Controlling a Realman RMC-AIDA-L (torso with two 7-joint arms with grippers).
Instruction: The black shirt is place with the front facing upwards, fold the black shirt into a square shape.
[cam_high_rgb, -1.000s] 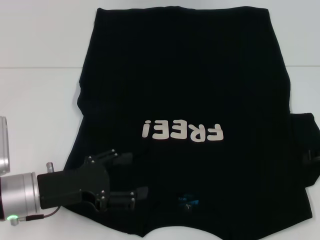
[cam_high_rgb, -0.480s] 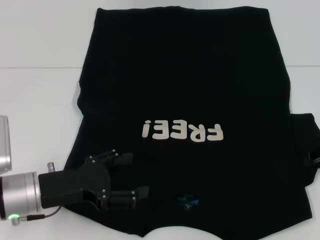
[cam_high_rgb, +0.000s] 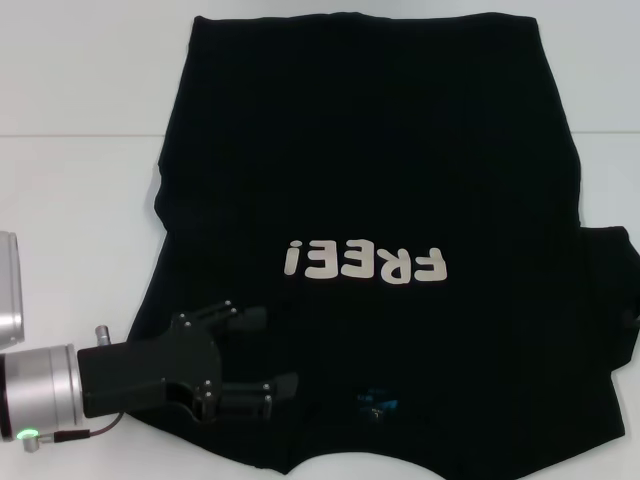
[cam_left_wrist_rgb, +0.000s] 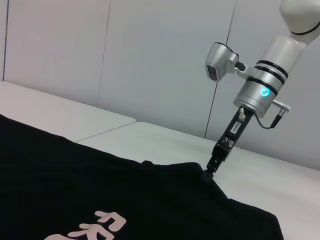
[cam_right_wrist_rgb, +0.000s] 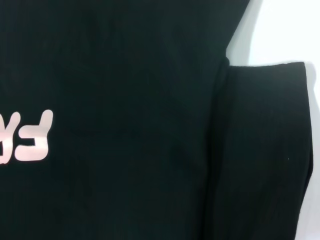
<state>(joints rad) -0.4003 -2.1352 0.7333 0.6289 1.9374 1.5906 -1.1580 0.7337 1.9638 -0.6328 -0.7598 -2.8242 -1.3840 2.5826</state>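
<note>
The black shirt (cam_high_rgb: 370, 170) lies flat on the white table, front up, with its white "FREE!" lettering (cam_high_rgb: 365, 263) and blue neck label (cam_high_rgb: 378, 403) towards me. My left gripper (cam_high_rgb: 262, 350) is open over the shirt's near left shoulder, one finger on each side of a cloth patch. My right gripper (cam_left_wrist_rgb: 212, 167) is at the right edge of the head view. In the left wrist view its tip touches the edge of the shirt's right sleeve (cam_left_wrist_rgb: 200, 172). The right wrist view shows that sleeve (cam_right_wrist_rgb: 260, 150) and part of the lettering (cam_right_wrist_rgb: 25, 137).
The white table (cam_high_rgb: 70, 200) shows bare to the left of the shirt and in a strip on the right (cam_high_rgb: 610, 170). A grey wall (cam_left_wrist_rgb: 150, 60) stands behind the table.
My right gripper, seen at the right edge of the head view a second ago, is still there and has moved only slightly. The left gripper has barely moved.
</note>
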